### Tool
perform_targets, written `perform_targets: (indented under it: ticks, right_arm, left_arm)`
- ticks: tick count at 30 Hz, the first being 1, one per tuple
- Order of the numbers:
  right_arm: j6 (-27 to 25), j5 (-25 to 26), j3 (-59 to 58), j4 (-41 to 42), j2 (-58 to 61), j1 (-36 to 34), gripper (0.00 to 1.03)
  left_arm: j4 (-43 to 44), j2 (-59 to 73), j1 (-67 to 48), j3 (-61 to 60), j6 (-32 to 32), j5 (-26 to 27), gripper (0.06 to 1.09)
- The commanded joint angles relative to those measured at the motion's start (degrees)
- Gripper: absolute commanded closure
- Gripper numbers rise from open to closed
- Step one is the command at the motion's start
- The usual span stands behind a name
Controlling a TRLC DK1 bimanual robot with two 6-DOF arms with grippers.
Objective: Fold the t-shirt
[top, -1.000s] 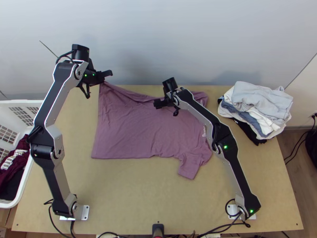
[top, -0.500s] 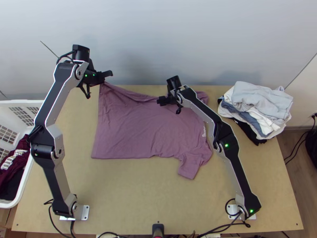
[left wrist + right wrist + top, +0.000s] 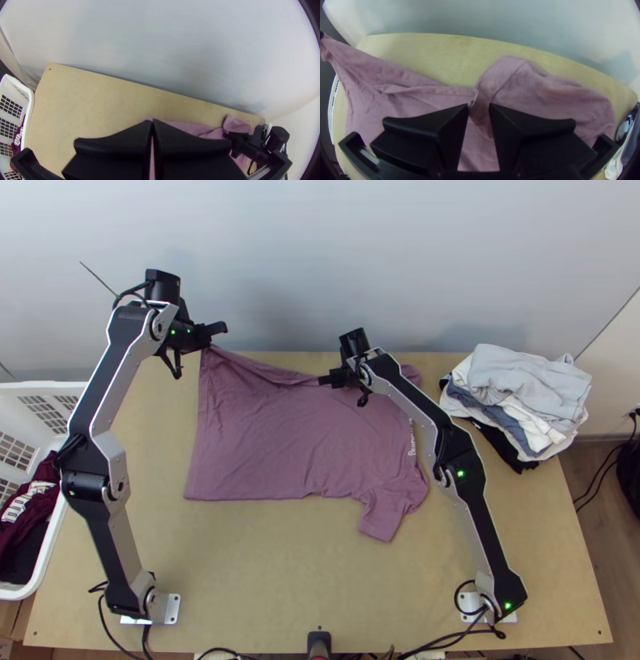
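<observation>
The mauve t-shirt (image 3: 296,436) lies mostly spread on the table, one sleeve toward the near edge. My left gripper (image 3: 211,335) is shut on its far left corner, lifted off the table. In the left wrist view the shirt (image 3: 193,128) trails from the closed left gripper (image 3: 152,124). Over the shirt's far edge stands my right gripper (image 3: 326,380). From its wrist, the right gripper (image 3: 479,106) is narrowly open, with a raised fold of the shirt (image 3: 520,86) between and beyond its fingertips.
A pile of white, grey, blue and black clothes (image 3: 520,396) sits at the table's far right. At the left stands a white basket (image 3: 50,556) with dark clothes in it. A pale wall (image 3: 320,260) rises behind the table (image 3: 264,564).
My right gripper has moved a little to the right and slightly toward the far side along the shirt's far edge. The left arm and the shirt look the same.
</observation>
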Motion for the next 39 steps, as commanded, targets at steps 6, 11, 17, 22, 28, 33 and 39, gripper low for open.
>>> perform_targets:
  ticks: [6,11,17,22,28,33,39]
  right_arm:
    - [-0.91,-1.78,-0.22,0.92,-1.75,-0.43,1.00]
    - [-0.82,-1.78,-0.40,1.01,-2.28,-0.96,1.00]
    - [-0.12,-1.78,-0.31,1.01,-3.42,-1.57,1.00]
    - [0.32,-1.78,-0.31,1.01,-4.21,-2.19,1.00]
    - [0.67,-1.69,-0.40,1.01,-5.53,-2.89,1.00]
    - [0.59,-1.69,0.13,2.94,-6.24,-4.47,1.00]
    - [0.59,0.68,1.27,7.25,-6.50,-7.46,1.00]
  left_arm:
    - [-0.05,-0.40,-0.50,0.02,-0.08,0.02,1.04]
    - [-0.14,-0.66,-0.50,0.02,-0.08,0.02,1.04]
    - [-0.14,-1.10,-0.42,0.02,-0.08,0.02,1.04]
    - [-0.23,-1.10,-0.42,0.02,-0.26,0.02,1.04]
    - [-0.32,-1.36,-0.59,0.02,-0.43,0.02,1.04]
    - [0.38,-0.84,0.55,0.72,-0.35,0.02,1.04]
    - [3.99,0.66,2.31,1.25,-0.35,-0.42,1.04]
